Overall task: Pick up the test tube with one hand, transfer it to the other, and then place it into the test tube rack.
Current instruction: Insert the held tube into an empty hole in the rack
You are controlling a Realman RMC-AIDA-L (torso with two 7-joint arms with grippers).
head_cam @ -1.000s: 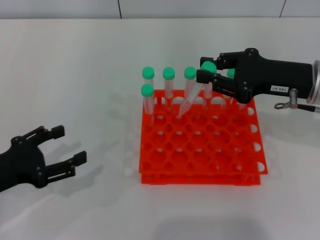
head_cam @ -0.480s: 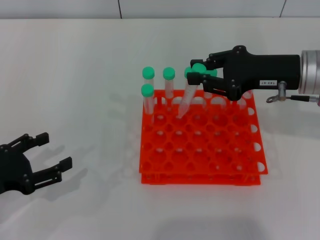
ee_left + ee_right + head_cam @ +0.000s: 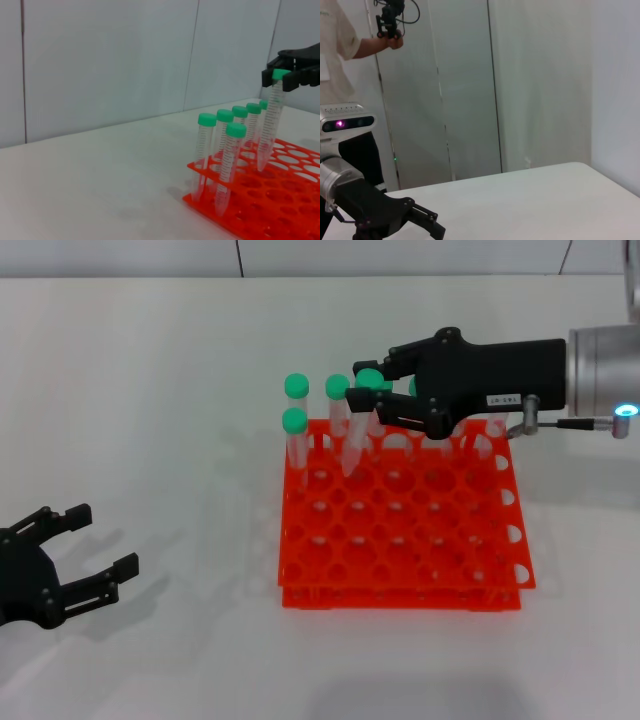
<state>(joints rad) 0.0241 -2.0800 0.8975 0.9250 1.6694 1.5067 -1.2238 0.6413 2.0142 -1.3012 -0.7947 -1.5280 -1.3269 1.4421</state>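
Note:
My right gripper, black with a white label, is shut on the green cap of the test tube over the back left part of the orange-red test tube rack. The clear tube hangs tilted, and its tip reaches the rack's top tier near the second row; I cannot tell whether it is inside a hole. From the left wrist view, the same gripper holds that tube above the rack. My left gripper rests open and empty near the table's front left.
Several other green-capped tubes stand upright in the rack's back rows, close to the held tube. The rack's front rows have open holes. A person stands beyond the table in the right wrist view.
My right gripper has carried the tube leftward along the rack's back rows. The left gripper drew back toward the front left a second ago and has since moved only slightly further.

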